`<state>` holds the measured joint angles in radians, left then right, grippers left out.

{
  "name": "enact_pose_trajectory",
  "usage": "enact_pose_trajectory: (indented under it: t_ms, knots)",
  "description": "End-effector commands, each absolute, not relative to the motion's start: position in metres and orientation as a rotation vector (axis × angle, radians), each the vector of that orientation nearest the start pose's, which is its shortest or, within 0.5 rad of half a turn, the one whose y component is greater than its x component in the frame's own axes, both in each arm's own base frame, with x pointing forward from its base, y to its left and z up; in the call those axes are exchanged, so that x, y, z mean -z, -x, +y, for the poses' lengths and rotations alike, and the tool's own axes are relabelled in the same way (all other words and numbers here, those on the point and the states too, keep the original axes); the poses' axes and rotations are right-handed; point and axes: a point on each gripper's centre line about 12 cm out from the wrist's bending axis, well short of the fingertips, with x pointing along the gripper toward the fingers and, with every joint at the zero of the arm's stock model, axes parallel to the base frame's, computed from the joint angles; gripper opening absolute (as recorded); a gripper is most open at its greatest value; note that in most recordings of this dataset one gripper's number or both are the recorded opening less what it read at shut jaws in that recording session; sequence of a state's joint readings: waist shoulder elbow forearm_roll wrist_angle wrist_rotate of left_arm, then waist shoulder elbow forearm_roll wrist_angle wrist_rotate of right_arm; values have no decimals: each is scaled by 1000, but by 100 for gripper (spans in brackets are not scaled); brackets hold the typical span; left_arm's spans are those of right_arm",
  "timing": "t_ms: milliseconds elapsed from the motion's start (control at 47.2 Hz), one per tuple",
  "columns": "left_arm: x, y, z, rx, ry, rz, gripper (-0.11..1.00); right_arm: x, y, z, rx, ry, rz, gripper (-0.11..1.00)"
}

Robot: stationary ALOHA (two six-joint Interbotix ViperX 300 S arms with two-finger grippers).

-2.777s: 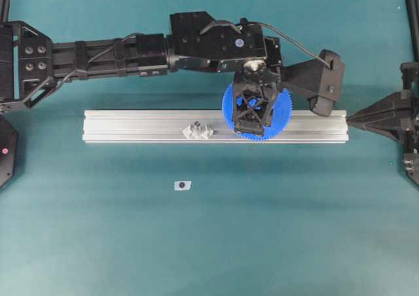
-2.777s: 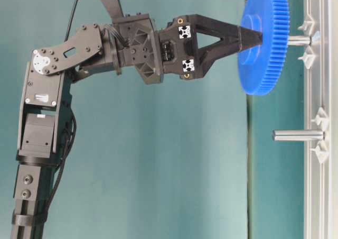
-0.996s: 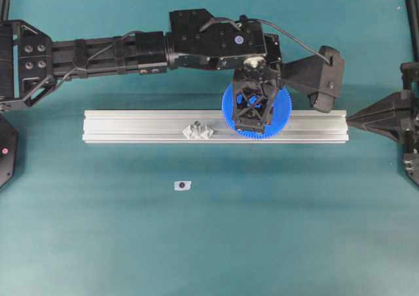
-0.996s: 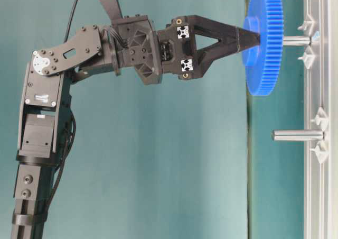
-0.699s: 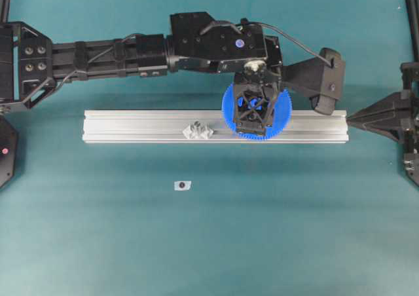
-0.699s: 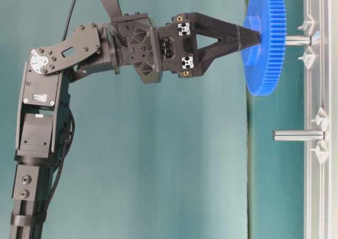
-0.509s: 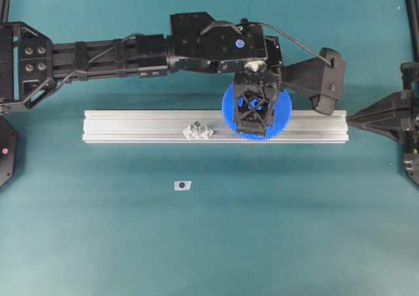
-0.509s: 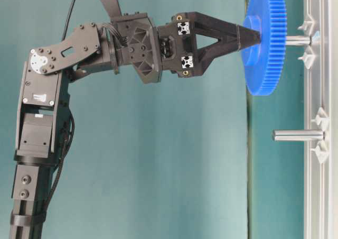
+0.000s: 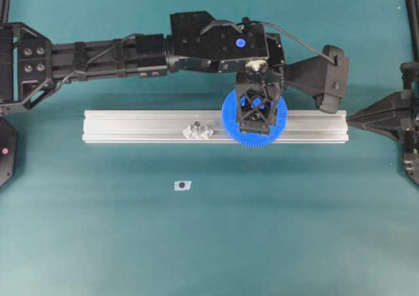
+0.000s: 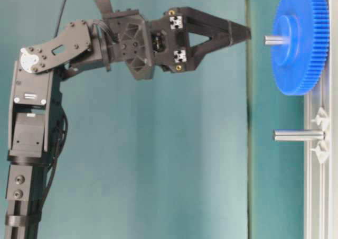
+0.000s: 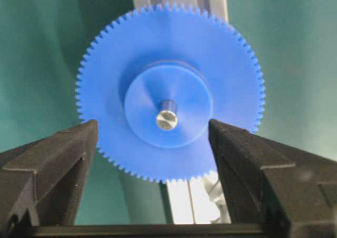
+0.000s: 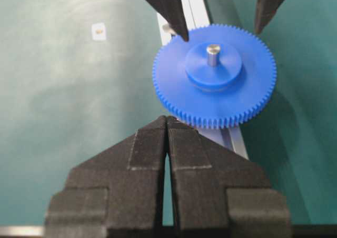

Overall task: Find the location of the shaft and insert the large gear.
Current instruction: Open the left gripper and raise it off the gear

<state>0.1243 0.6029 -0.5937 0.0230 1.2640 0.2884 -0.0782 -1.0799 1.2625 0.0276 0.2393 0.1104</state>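
Your large gear [image 10: 299, 39] sits seated on the shaft [image 11: 166, 119]; left gripper [image 10: 242, 34] spread and clear above; next, you only retreat.

The large gear [image 11: 168, 90] looked like matt blue plastic, smooth on its face and finely toothed at the rim. The shaft [image 11: 166, 120] through its hub was bright, polished metal. Beneath lay a ribbed, satin aluminium rail [image 9: 144, 126] on a matt teal surface [image 9: 209, 243].
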Motion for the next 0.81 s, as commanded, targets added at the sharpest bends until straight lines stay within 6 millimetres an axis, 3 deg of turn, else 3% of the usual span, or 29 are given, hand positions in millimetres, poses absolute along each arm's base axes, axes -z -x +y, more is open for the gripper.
enact_pose_trajectory:
  t_ms: [0, 530, 784]
  knots:
    - [-265, -546, 69, 51, -205, 1198, 81, -225, -168, -13, 102, -165, 397, 0]
    - [-267, -545, 68, 49, -202, 1199, 81, -224, -168, -13, 102, -165, 400, 0]
    - [-283, -540, 65, 42, -196, 1173, 81, -225, -168, -13, 102, -166, 398, 0]
